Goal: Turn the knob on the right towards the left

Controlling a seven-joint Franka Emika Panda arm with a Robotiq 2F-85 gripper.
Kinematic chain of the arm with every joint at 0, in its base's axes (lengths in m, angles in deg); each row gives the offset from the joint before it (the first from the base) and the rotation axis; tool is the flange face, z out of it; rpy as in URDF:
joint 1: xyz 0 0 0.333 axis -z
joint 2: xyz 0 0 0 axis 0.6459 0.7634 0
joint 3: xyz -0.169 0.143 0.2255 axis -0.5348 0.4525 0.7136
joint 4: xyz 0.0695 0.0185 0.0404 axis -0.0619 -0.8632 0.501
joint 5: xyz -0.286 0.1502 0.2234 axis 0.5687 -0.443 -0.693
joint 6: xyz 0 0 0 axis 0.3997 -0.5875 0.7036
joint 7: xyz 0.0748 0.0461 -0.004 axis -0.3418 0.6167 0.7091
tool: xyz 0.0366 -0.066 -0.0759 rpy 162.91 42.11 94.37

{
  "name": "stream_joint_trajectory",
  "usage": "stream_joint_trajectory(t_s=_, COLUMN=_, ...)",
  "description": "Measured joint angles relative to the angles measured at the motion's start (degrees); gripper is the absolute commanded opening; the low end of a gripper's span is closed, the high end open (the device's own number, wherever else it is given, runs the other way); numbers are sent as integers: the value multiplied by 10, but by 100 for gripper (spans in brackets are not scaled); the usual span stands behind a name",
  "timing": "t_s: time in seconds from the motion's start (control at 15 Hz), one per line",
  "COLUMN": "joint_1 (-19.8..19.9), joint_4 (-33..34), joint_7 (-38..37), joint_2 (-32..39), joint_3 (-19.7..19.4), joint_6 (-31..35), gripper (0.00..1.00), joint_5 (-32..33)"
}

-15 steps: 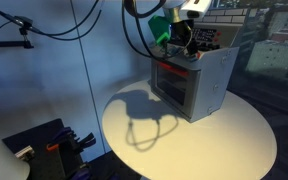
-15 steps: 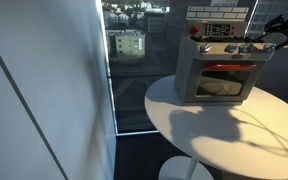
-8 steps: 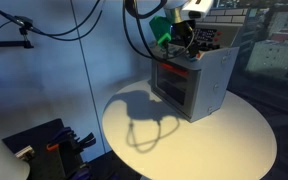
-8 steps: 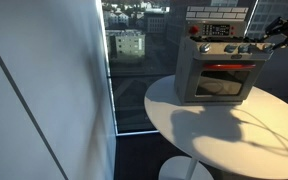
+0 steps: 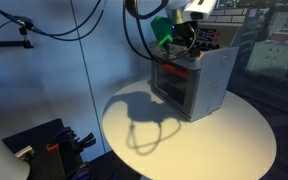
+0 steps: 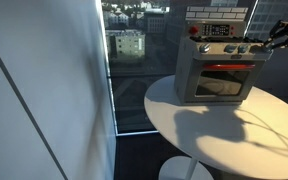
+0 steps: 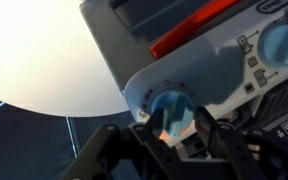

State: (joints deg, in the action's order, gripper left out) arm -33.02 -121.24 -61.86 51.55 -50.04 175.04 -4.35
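Note:
The knob (image 7: 172, 106) is a round light-blue disc at the end of the grey toy oven's (image 7: 134, 50) control strip. In the wrist view my gripper (image 7: 184, 126) reaches it from below, its two dark fingers (image 7: 209, 128) pressed against the knob's left and right sides with no gap showing. In an exterior view the gripper (image 6: 268, 42) sits at the right end of the oven's (image 6: 219, 75) knob row. In an exterior view the arm (image 5: 181, 40) hangs over the oven's (image 5: 194, 85) front top edge and hides the knob.
The oven stands on a round white table (image 6: 224, 135), near its far side. Another light-blue knob (image 7: 284, 42) sits further along the strip. Cables (image 5: 134, 30) hang beside the arm. A window and a wall (image 6: 44, 90) lie to the left.
The fingers have drawn together onto the sides of the knob. The arm has barely moved.

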Motion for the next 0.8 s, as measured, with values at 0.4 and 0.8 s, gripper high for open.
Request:
stream_joint_trajectory(t_s=0.4, joint_1=4, joint_4=-6, joint_7=4, joint_2=-8, joint_3=-1, joint_6=0, gripper=8, joint_5=-8)
stream_joint_trajectory(t_s=0.8, joint_1=5, joint_4=-8, joint_7=5, joint_2=-9, joint_3=-1, joint_6=0, gripper=7, joint_5=-13)
